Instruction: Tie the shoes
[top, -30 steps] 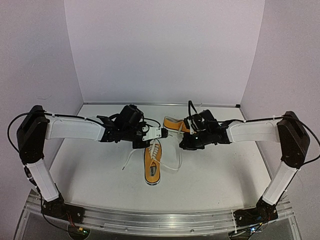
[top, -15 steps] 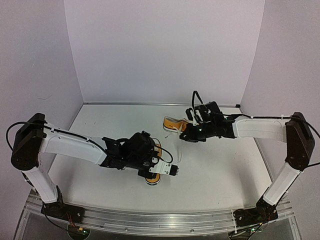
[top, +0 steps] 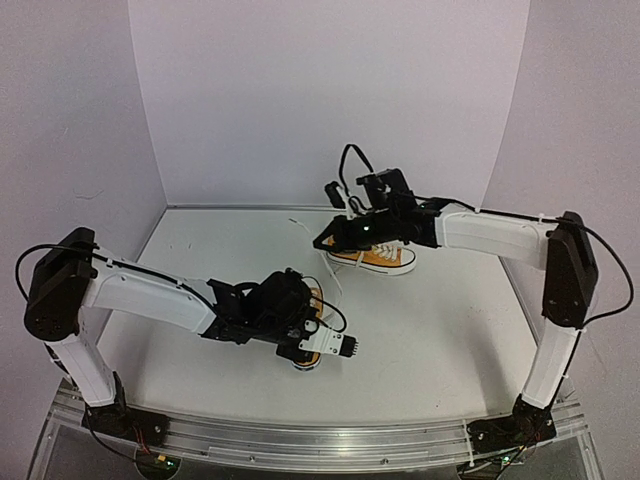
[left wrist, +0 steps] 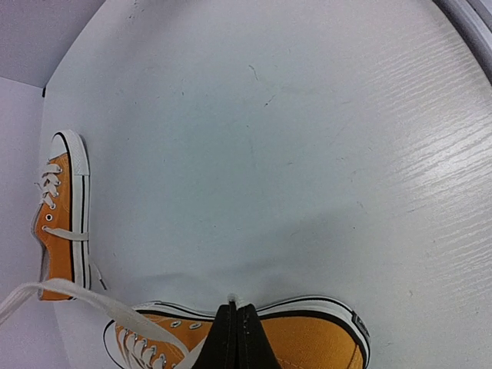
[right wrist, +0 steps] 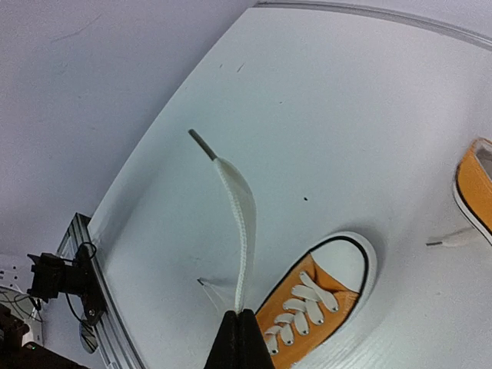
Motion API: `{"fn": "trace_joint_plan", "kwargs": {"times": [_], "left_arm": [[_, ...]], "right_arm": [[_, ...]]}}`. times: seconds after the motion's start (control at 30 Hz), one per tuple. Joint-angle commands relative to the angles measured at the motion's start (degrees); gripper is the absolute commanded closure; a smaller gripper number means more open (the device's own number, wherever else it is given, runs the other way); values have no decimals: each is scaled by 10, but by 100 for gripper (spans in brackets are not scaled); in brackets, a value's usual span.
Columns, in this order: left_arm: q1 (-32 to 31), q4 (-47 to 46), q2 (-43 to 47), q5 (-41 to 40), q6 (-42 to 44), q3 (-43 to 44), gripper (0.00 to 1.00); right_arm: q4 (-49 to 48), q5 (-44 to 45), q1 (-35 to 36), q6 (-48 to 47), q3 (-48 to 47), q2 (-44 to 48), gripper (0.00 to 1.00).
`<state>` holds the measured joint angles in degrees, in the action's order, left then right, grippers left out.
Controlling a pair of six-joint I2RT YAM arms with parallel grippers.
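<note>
The right gripper [right wrist: 237, 319] has its two fingers pinched flat on one white lace [right wrist: 243, 223], which rises from them toward 11 o'clock in the wrist view to a bare tip, beside the toe of the near shoe [right wrist: 307, 311]. The left gripper [left wrist: 234, 315] is also closed tight, low over that shoe's side, with one stretch of lace [left wrist: 92, 301] running from its fingers toward 10 o'clock; whether that is clamped I cannot tell. Two shoes lie on the table [top: 450, 330]: the near one mostly under the left gripper at about 6 o'clock from above, and the far shoe [top: 385, 260] toward 1 o'clock, near the right gripper.
</note>
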<state>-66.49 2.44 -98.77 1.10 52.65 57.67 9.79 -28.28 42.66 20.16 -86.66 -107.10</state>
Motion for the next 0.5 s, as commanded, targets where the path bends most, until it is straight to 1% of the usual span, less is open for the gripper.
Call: {"fn": "trace_joint_plan", "kwargs": {"times": [0.0, 0.1, 0.23, 0.47], "left_arm": [[-13, -9, -14, -5, 11, 6, 100], [-17, -3, -19, -6, 14, 6, 100], [-23, 3, -29, -30, 19, 7, 100], [-32, 20, -51, -47, 27, 20, 100]], "right_arm": [[48, -30, 61, -40, -106, -69, 100], [63, -38, 86, -43, -145, -97, 100], [73, -57, 112, -41, -173, -121, 100], [95, -85, 145, -38, -218, -158, 100]]}}
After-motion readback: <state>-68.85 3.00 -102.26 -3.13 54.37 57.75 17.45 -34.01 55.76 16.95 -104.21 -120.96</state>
